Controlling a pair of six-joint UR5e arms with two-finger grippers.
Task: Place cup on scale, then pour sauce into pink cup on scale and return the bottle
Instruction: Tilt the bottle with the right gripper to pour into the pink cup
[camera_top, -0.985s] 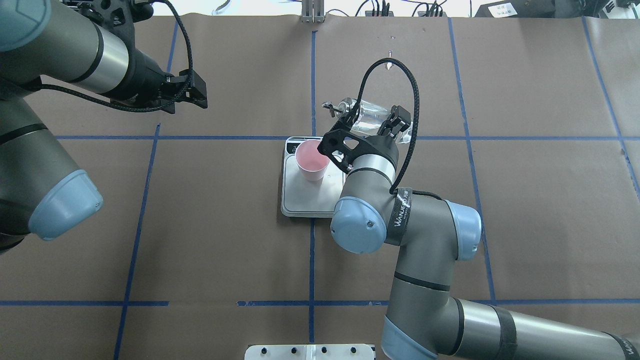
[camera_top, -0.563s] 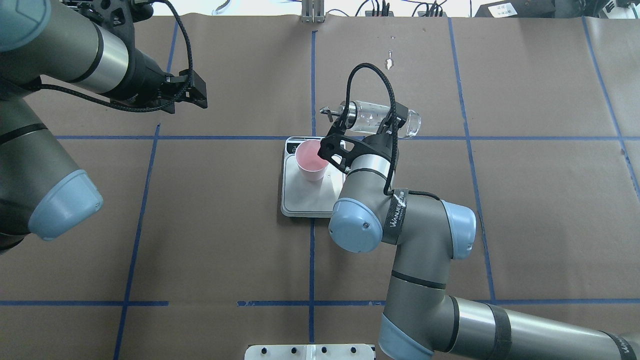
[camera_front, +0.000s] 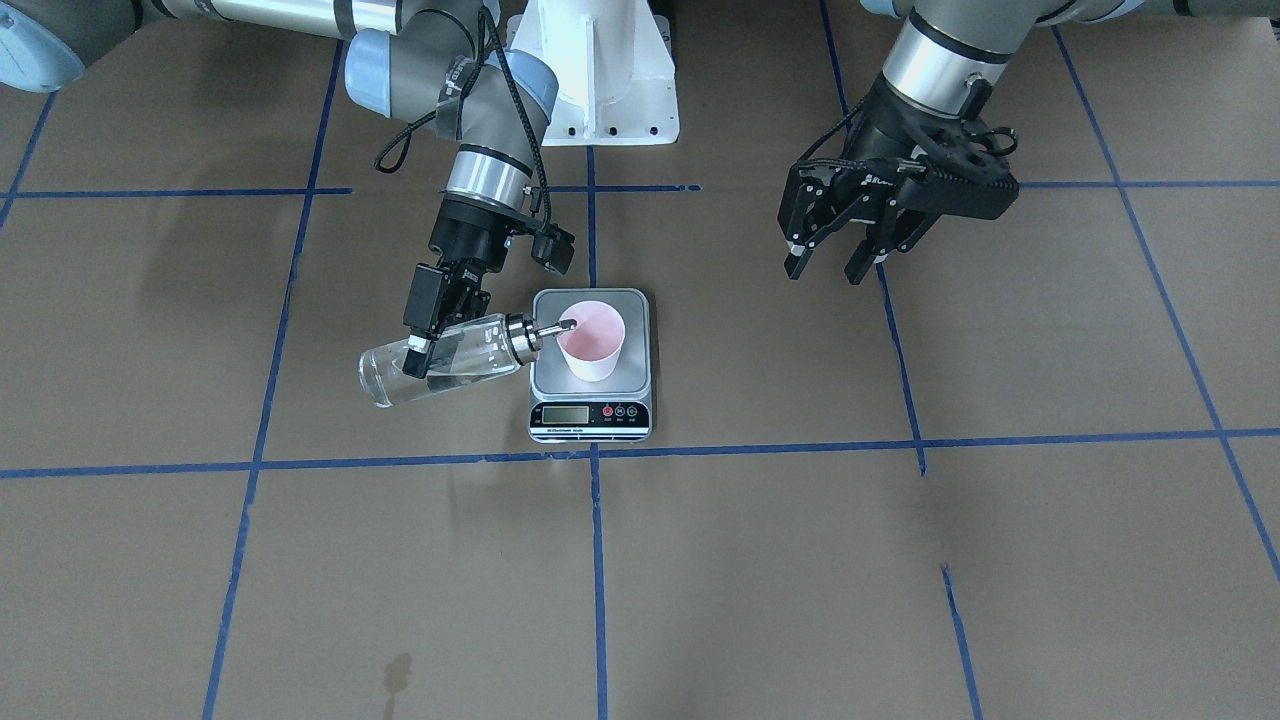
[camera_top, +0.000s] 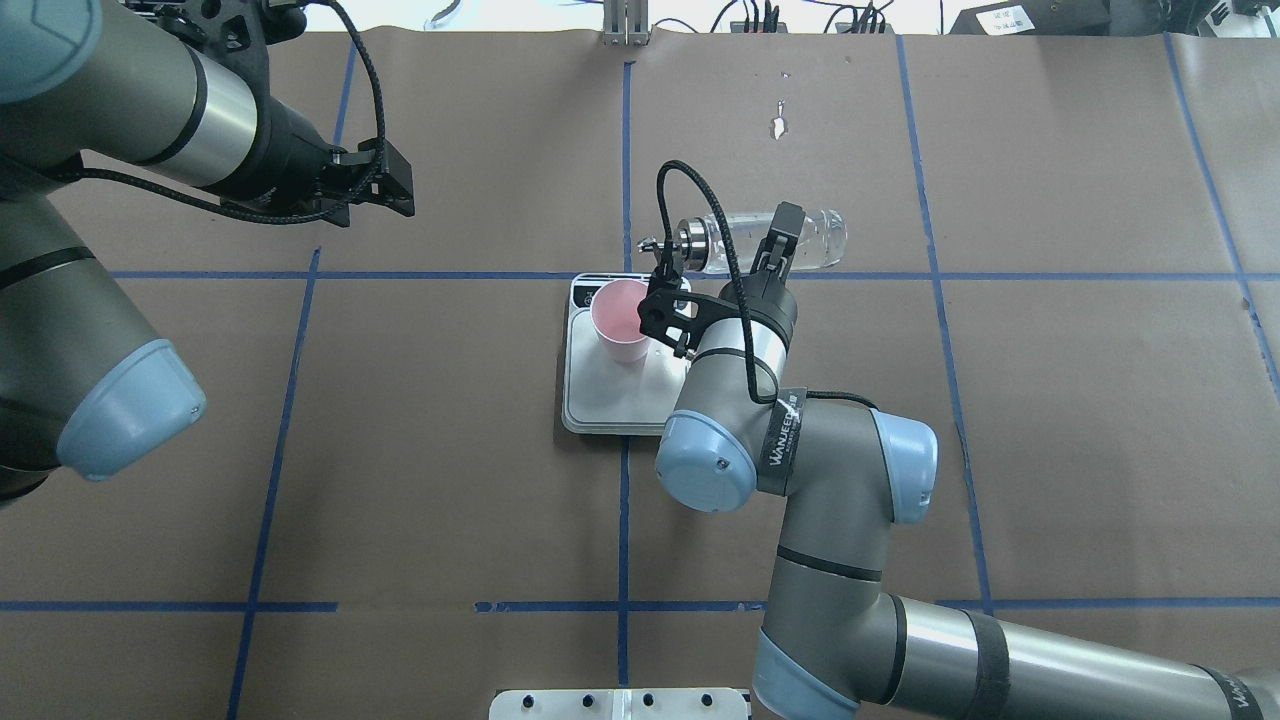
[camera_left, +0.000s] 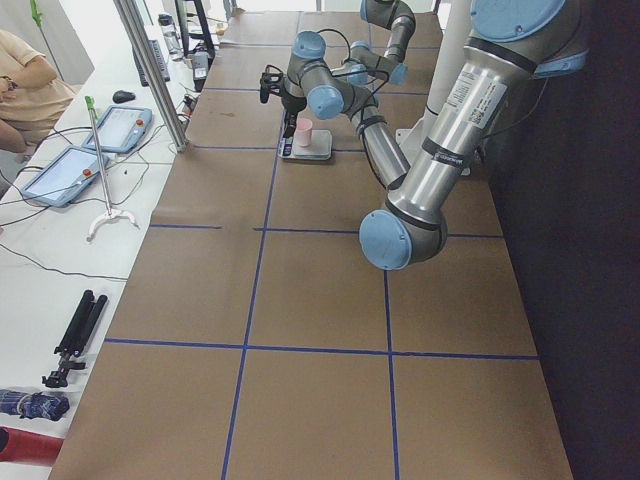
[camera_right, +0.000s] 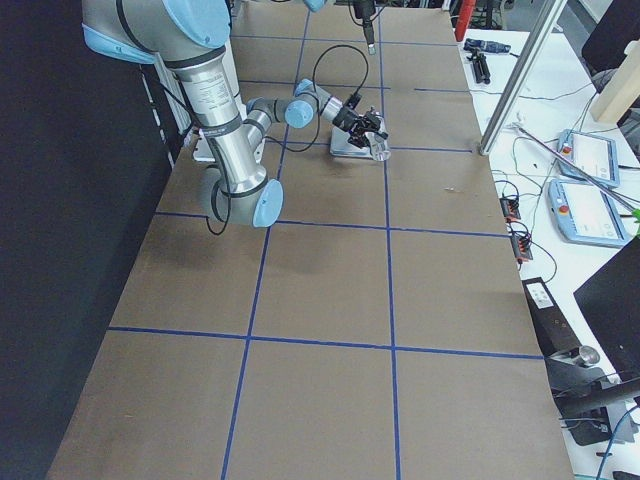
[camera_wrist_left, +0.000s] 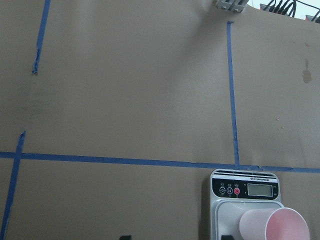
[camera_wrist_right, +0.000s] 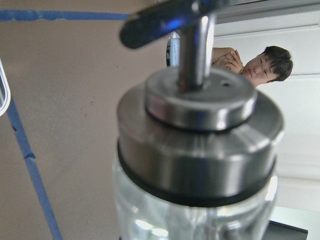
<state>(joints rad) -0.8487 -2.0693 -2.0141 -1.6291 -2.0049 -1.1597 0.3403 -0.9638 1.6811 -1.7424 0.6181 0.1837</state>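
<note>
1. The right gripper (camera_front: 428, 345) reaches down beside the scale (camera_front: 640, 312), clamped on the bottle (camera_front: 480, 350), which it holds nearly level.
2. The left gripper (camera_front: 825, 272) hangs well apart from them, fingers spread.
3. The bottle is clear glass, and its silver spout sits at the rim of the pink cup (camera_front: 591, 350), which stands upright on the scale.

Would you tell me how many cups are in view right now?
1. The cup stands upright on the scale, at the tilted bottle's spout; no other shows.

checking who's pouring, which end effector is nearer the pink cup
Right. The right end effector holds the tipped bottle just beside the cup, spout near its rim; the left end effector hangs open, well off the scale's other side.
</note>
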